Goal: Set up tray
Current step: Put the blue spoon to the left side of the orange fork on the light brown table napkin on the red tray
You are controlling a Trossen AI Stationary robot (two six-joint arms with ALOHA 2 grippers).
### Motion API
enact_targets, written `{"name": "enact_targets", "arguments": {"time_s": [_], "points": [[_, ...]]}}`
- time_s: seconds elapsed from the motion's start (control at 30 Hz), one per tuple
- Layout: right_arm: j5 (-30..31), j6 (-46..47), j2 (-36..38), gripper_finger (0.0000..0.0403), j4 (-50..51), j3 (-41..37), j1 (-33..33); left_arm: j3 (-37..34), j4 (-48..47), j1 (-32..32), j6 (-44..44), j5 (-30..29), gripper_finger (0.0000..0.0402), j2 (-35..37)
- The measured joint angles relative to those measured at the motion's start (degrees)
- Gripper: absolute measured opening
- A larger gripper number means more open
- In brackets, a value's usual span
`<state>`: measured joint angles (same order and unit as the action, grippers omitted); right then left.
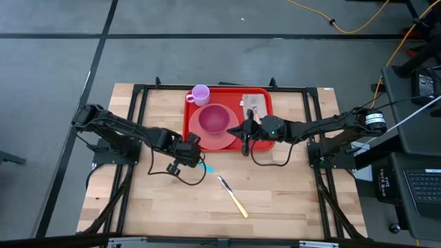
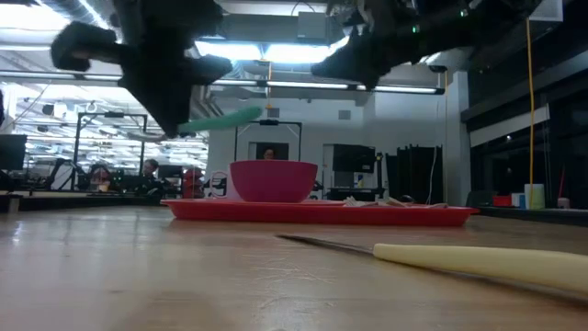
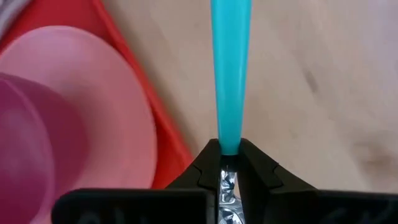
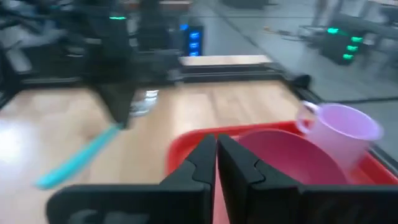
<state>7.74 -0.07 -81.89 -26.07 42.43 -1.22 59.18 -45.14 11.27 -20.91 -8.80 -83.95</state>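
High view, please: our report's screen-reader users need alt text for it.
Seen from above, the left gripper holds a slim teal plastic utensil over the wooden table, beside a bright red rectangular plastic tray carrying a pink bowl and lilac mug. The right gripper hangs shut above the tray.

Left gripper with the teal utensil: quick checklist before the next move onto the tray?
1. Grip: left gripper shut on the slim teal plastic utensil, handle pinched between the fingers: ok.
2. Utensil clear of the table: held aloft in the low view: ok.
3. Target present: bright red rectangular plastic tray holds a pink bowl on a round pink plate and a lilac mug: ok.
4. Free spot on the tray for the utensil: cannot tell.
5. Right gripper, shut and empty, hovers over the tray, possibly in the way: not ok.
6. Yellow-handled knife lies on the table, off the tray: not ok.
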Motion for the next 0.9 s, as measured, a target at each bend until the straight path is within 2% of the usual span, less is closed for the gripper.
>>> {"name": "enact_targets", "arguments": {"time_s": [0.27,0.4,0.7,0.9], "points": [[-1.4,-3.3,0.0,0.0021,21.6,11.2,3.3,6.0,-3.2,-3.0,-5.5,-5.6,0.0018,-5.0],[0.4,-3.5,0.0,0.0021,28.0,13.9,5.6,8.3,-3.0,-4.4,-6.9,-7.5,0.0018,-6.2],[12.4,-7.2,0.0,0.0021,29.5,13.6,11.7,9.7,-3.0,-7.5,-8.8,-8.7,0.0018,-6.4],[13.3,-7.2,-2.1,0.0021,25.6,13.5,12.8,9.7,-2.2,-8.0,-10.0,-11.4,0.0018,-6.4]]}}
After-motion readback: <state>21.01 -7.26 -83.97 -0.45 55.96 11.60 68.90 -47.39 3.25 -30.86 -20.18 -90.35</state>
